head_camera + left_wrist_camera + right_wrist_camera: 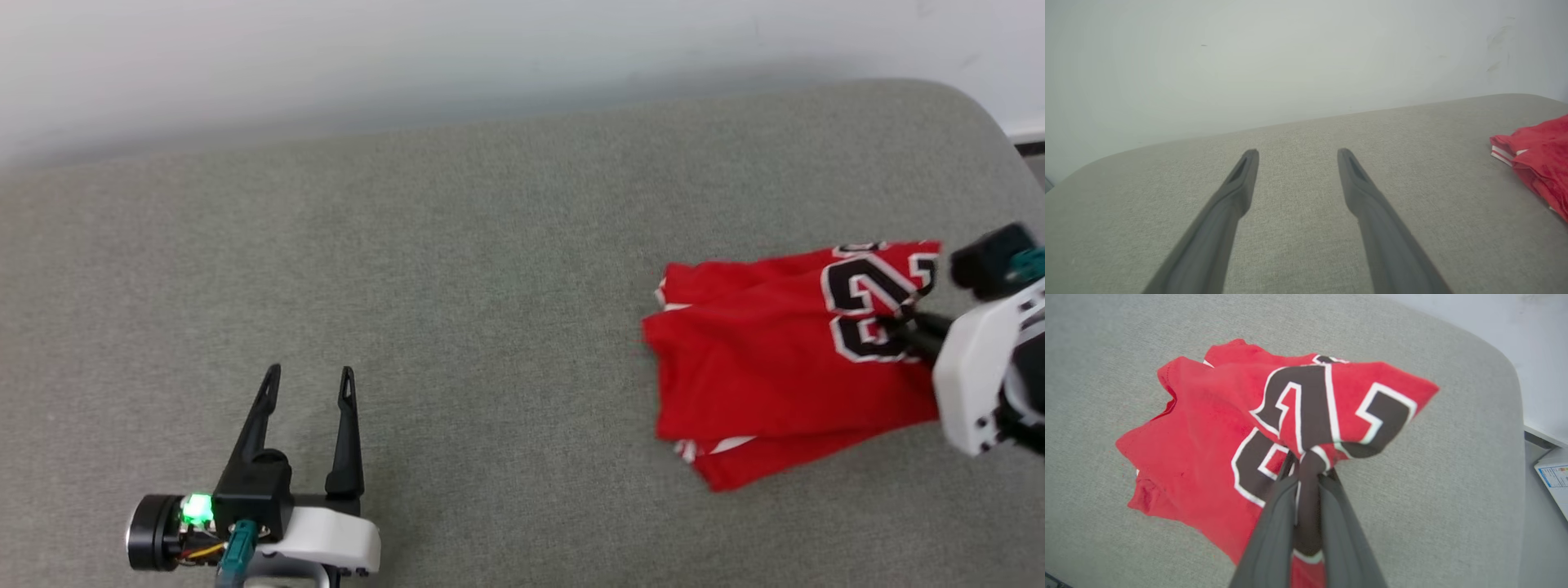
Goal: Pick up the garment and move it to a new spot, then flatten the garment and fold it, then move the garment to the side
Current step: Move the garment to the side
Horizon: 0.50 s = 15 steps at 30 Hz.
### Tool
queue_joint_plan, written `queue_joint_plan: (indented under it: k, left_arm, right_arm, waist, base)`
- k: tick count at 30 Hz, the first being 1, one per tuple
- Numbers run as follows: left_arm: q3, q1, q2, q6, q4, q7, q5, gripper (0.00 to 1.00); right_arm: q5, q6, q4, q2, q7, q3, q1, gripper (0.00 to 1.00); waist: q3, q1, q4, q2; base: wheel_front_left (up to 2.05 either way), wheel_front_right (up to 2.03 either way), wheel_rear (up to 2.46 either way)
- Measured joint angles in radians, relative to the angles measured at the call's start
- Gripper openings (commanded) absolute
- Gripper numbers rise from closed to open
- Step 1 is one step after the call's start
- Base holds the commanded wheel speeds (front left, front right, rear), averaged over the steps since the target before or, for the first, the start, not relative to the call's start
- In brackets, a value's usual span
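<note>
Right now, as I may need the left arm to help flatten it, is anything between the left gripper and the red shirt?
Nothing visible. Only bare grey cushion lies between the left gripper, jaws open, and the shirt off to its right. The right gripper is shut on the shirt's printed part.

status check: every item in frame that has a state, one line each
garment: roughly folded in layers, lifted off the grey cushion at one end, pinched at its printed number
right end effector: shut on the garment
left end effector: open, empty, well apart from the garment
</note>
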Motion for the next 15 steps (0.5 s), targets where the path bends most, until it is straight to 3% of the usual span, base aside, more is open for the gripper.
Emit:
queue_joint_plan:
  k: [7,15]
  left_arm:
    - [-0.002,-0.057,0.019,-0.011,-0.034,0.000,0.011,1.00]
    - [-0.014,-0.162,0.026,-0.021,-0.067,0.000,0.018,1.00]
  right_arm:
    - [-0.026,0.000,0.109,-0.103,-0.014,-0.062,-0.076,0.00]
    - [-0.064,0.000,0.318,-0.215,-0.051,-0.189,-0.149,0.00]
  waist:
    - [0.094,0.0001,-0.009,0.0000]
    - [0.233,0.0001,0.017,0.0000]
  base:
    - [0.00,0.00,0.00]
    - [0.00,0.00,0.00]
